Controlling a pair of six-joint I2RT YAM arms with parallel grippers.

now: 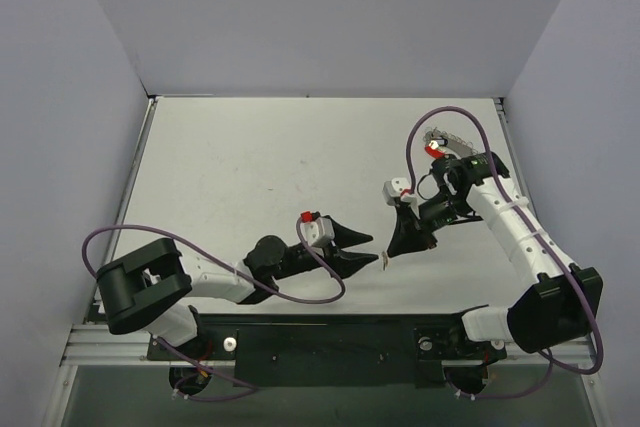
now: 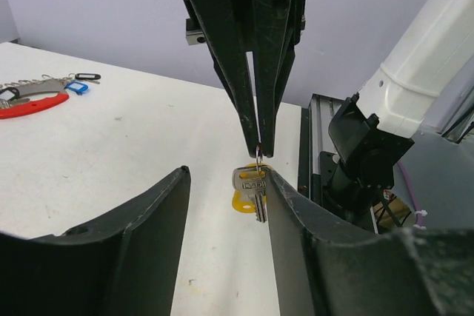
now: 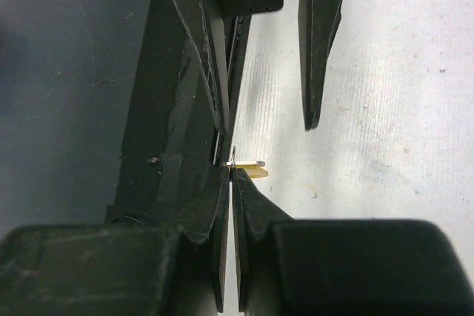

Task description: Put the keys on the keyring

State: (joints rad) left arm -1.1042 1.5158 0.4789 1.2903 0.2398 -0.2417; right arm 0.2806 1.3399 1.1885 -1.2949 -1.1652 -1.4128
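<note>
My right tool point(image 2: 259, 149) is pinched shut on thin silvery metal ring point(image 2: 259, 157) so small yellow-headed metal key point(image 2: 250, 187) hangs free. Left tool point(image 1: 372, 251) half-wide just short of key.

Left arm point(image 1: 215, 282) and right arm point(image 1: 515, 227): white shells, black joints
Both end in long, tapered black fingers point(image 2: 133, 249), scuffed along their edges. A purple cable point(image 1: 100, 237) loops along each arm, a small red tab point(image 1: 307, 216) marks each wrist, and silver screws point(image 1: 231, 344) dot the black base rail point(image 1: 330, 332).
</note>
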